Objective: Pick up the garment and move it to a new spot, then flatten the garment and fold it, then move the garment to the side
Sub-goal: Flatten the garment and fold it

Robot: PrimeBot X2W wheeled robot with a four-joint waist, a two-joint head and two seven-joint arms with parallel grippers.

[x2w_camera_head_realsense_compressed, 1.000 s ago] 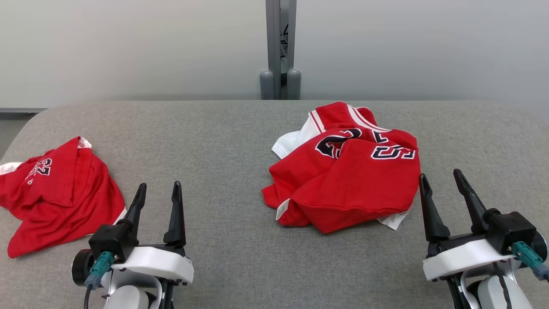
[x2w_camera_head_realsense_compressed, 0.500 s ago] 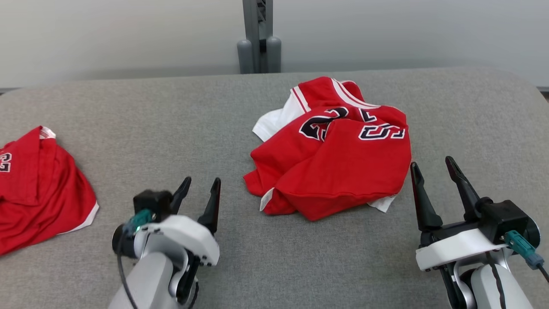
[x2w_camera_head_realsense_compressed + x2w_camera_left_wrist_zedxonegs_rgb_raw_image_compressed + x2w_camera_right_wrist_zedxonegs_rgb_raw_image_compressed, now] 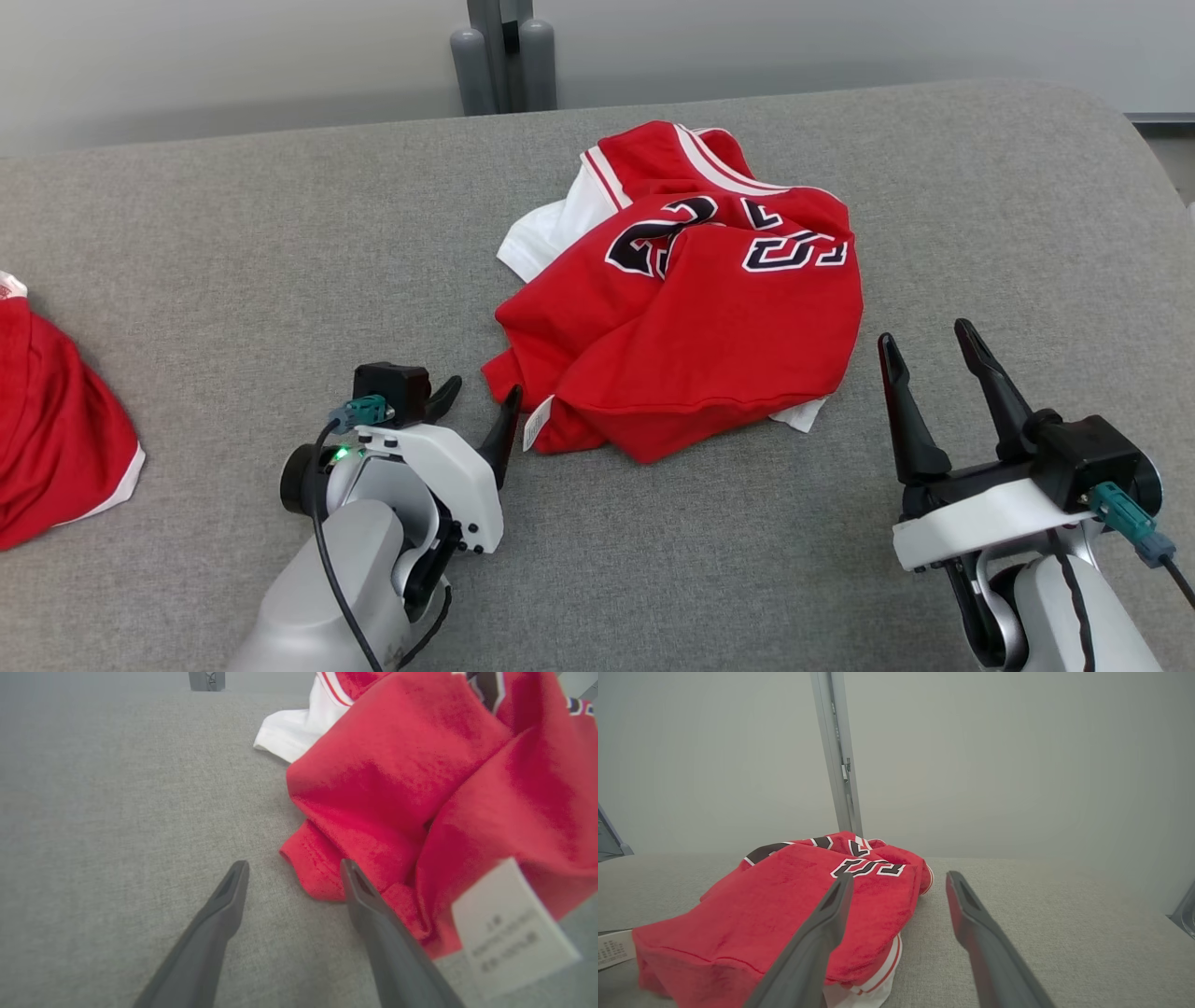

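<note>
Your left gripper (image 3: 485, 386) has swung in to the near-left hem of the garment (image 3: 691, 345), crumpled on the table (image 3: 233, 261); fingers parted, empty. Right gripper (image 3: 924, 334), beside its right edge, equally wide, empty: grasp comes next

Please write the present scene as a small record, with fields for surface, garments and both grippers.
surface: grey fabric table
jersey: red, crumpled, near the middle, white label at its near-left edge
second garment: red, at the far left
left gripper: open, at the jersey's near-left hem
right gripper: open, right of the jersey, apart from it
</note>
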